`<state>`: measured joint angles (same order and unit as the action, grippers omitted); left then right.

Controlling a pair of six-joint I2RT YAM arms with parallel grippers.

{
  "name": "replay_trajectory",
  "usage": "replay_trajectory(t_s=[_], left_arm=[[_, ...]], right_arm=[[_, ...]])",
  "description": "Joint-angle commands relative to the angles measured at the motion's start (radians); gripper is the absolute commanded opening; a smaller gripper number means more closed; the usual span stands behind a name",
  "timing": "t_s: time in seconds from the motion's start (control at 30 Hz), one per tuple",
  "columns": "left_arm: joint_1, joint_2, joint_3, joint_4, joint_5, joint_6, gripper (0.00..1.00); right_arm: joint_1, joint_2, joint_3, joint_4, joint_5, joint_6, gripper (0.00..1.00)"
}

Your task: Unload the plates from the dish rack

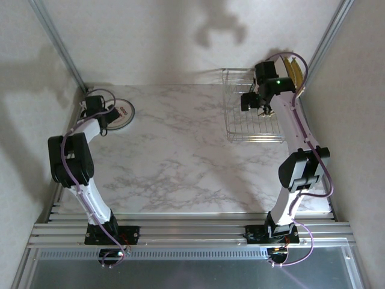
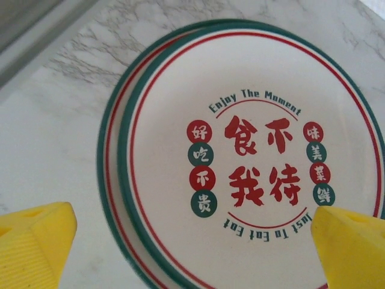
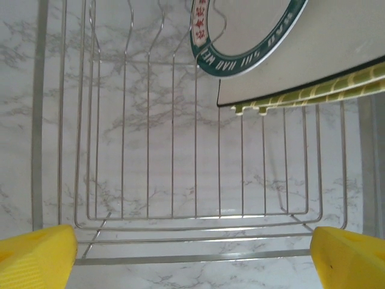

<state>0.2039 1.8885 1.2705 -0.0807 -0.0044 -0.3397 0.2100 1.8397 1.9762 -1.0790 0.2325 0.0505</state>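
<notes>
Some plates stand at the far end of the dish rack (image 3: 150, 180): a round plate (image 3: 252, 54), a white square plate (image 3: 313, 60) and a yellow plate (image 3: 313, 93). The right claw (image 3: 192, 259) hangs wide open above the rack's bare wires. It could snag a wire or knock those plates over. Far left of the rack, the left claw (image 2: 192, 247) hovers open over two stacked round plates (image 2: 252, 162).

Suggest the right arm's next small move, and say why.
Probably ease the right pincer forward toward the rim of the round plate. Its jaws stand open and empty over the dish rack, and that plate stands in front of the square plates, so it looks the easiest to reach.
</notes>
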Motion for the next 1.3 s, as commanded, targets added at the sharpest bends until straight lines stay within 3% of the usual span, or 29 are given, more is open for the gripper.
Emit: replay_trajectory(t_s=[0.0,0.2,0.43,0.77,1.1,1.27], left_arm=[[-0.025,-0.084,0.035,-0.086,-0.048,0.05,1.0],[-0.104,-0.135,0.135,-0.273,0.082,0.118,0.99],[-0.243,-0.123,0.273,-0.543,0.009,0.2,0.99],[-0.281,-0.157,0.239,-0.531,0.029,0.2,1.0],[-0.291,-0.129,0.251,-0.552,0.017,0.217,1.0],[-0.29,-0.119,0.249,-0.55,0.006,0.217,1.0]], right_arm=[[-0.004,0.068,0.108,-0.041,-0.015,-0.024,0.99],[-0.019,0.223,0.31,-0.053,-0.038,-0.032,0.99],[-0.064,0.411,0.541,-0.073,-0.004,-0.045,0.99],[-0.148,0.485,0.538,0.046,-0.001,-0.077,0.99],[-0.152,0.555,0.605,0.087,0.008,-0.111,0.99],[-0.15,0.576,0.589,0.139,0.069,-0.118,0.99]])
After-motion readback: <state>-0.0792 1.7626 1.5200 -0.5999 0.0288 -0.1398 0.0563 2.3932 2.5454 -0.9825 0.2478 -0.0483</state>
